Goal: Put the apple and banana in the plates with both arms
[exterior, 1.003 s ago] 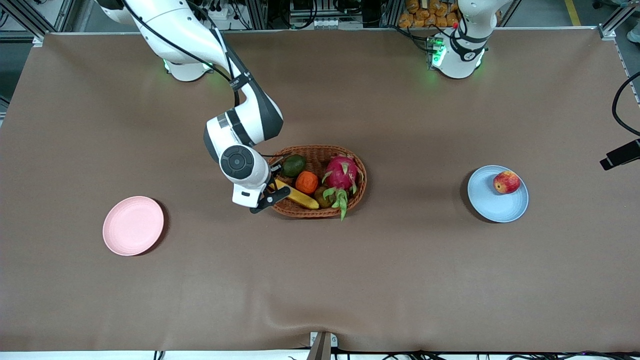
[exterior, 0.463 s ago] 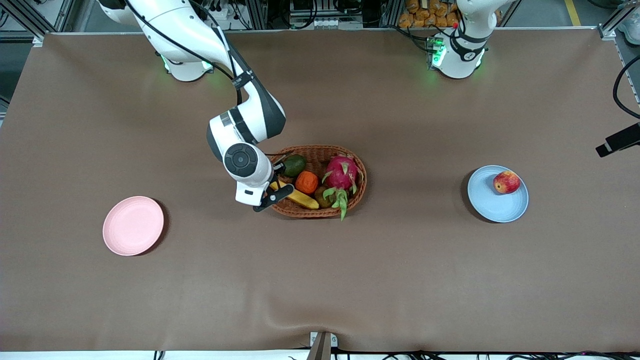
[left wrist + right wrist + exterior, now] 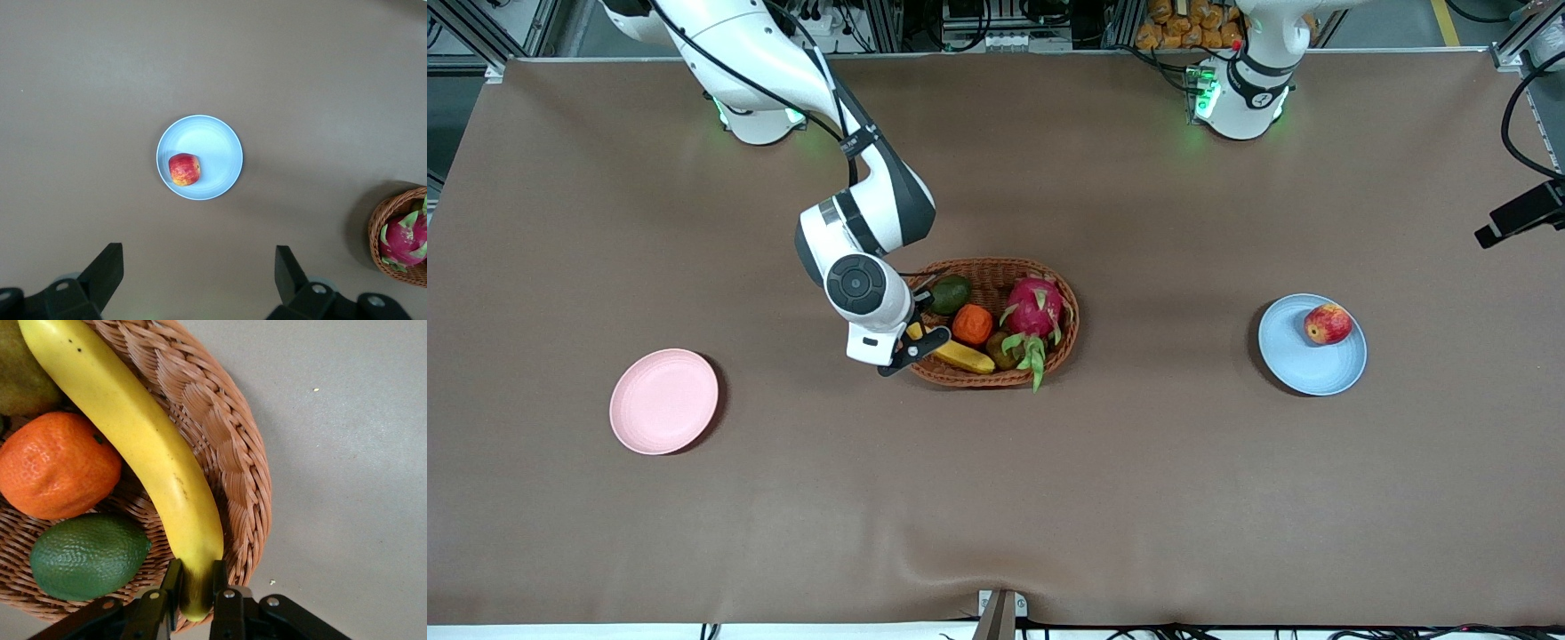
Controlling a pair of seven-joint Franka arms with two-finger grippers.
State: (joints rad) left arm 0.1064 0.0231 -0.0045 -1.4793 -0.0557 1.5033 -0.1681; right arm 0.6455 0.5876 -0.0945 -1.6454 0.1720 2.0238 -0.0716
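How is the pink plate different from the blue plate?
The pale pink round plate has nothing on it, while the light blue round plate holds the small red apple near its rim. The pink plate sits toward the right arm's end of the table and nearer the front camera; the blue plate sits toward the left arm's end, under the left claw. Both are round, shallow and look the same size.

Wicker basket (image 3: 1063,307) with dragon fruit (image 3: 1035,308), orange (image 3: 972,324), green avocado (image 3: 950,293)
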